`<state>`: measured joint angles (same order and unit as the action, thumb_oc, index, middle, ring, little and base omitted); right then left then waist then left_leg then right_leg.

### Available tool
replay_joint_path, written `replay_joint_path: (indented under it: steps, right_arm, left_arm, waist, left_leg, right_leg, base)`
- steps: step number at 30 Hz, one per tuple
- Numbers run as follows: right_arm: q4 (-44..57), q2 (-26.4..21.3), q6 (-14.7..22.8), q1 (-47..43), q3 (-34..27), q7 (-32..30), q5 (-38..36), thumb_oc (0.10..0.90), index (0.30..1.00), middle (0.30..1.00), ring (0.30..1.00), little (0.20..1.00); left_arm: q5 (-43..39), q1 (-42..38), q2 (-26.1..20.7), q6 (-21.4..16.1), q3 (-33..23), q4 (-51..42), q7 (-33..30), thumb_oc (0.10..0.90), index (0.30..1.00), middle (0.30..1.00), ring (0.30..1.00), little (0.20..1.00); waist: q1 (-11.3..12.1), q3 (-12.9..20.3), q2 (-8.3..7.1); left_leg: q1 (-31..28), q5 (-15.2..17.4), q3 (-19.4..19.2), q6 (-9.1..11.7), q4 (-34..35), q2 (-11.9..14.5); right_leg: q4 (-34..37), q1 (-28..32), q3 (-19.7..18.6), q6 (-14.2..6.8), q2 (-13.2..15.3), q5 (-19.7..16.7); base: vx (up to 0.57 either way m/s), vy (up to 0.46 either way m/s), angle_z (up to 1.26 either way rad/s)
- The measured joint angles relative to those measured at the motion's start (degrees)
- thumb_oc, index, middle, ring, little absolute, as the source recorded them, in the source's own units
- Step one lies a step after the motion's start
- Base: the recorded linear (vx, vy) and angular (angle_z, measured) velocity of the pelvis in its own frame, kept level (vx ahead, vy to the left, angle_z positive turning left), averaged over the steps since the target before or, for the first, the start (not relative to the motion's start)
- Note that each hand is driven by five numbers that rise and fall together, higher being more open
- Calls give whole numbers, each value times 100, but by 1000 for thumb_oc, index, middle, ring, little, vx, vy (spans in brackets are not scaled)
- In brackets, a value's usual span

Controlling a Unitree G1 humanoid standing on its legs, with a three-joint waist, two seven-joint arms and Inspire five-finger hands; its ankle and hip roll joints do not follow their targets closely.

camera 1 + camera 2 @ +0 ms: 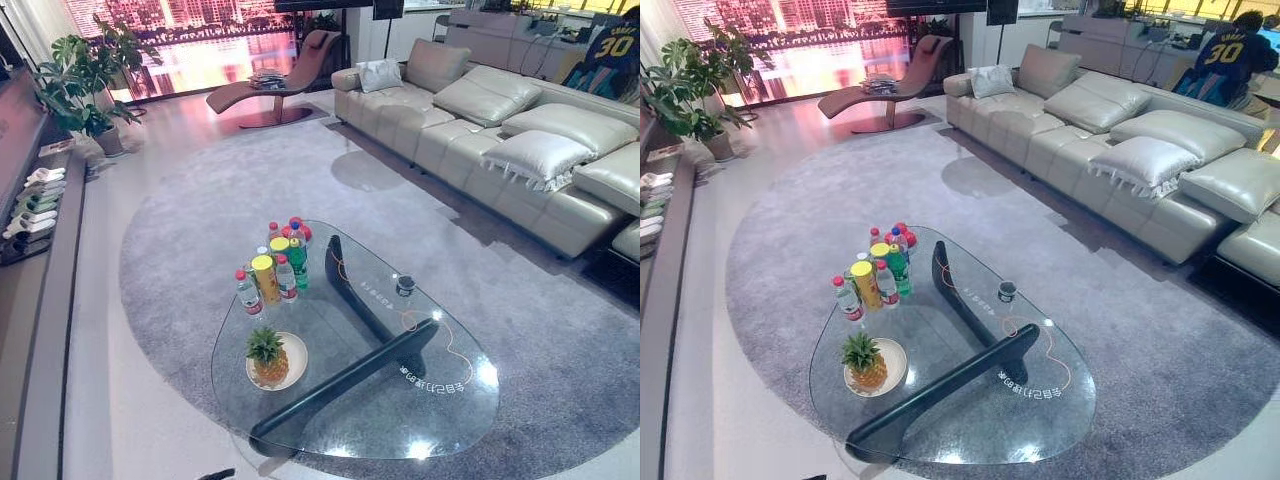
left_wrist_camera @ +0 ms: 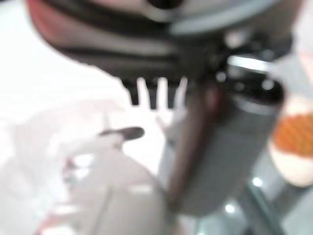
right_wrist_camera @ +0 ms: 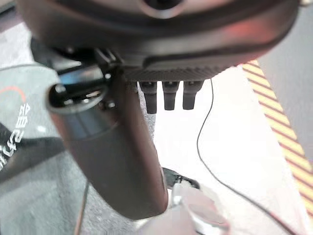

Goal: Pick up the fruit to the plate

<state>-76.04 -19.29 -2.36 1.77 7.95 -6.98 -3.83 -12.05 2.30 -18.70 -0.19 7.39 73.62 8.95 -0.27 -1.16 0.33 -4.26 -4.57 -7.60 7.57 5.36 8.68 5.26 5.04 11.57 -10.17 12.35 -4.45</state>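
On the glass coffee table (image 1: 420,420) the pineapple (image 1: 268,358) stands upright on a pale round plate (image 1: 293,372), near the table's left edge. So the fruit sits on the plate, with neither of my hands touching it.

My left hand (image 2: 215,147) shows in its wrist view as a dark bulk with the thumb standing out large and a short row of fingers (image 2: 146,93) hanging straight beside it. They are relaxed and curl round nothing. Past the thumb, an orange patterned shape on a pale rim is in view (probably the pineapple on its plate, though too blurred for me to say for certain).

My right hand (image 3: 117,161) looks much the same in its own wrist view: thumb prominent, fingers (image 3: 168,95) in a straight short row, holding nothing. Beyond it lie pale floor, a yellow-and-dark striped strip (image 3: 279,122) and part of the grey rug (image 1: 560,330).

Other items on the table: a cluster of bottles and cans (image 1: 275,260) just behind the plate, apart from it, with red, yellow and green tops, and a small dark cup (image 1: 404,285) toward the right side. The table's dark crossed base (image 1: 360,350) shows through the glass. Around it are a long light sofa (image 1: 500,130) with cushions, a lounge chair (image 1: 290,80), a potted plant (image 1: 85,80), and a person in a numbered jersey (image 1: 1230,50) behind the sofa.
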Motion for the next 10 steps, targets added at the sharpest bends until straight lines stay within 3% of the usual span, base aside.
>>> replay_joint_path:
  steps: [10]
  right_arm:
    - [-5,3,-159,-96,142,221,155,800,900,900,900,900]
  left_arm:
    - [122,-47,36,357,120,20,198,800,900,900,900,900]
  waist:
    - [4,36,146]
  left_leg:
    - [-69,36,-63,25,1,62]
  right_leg:
    - [1,81,-80,13,-47,17]
  base:
    - [3,2,-4]
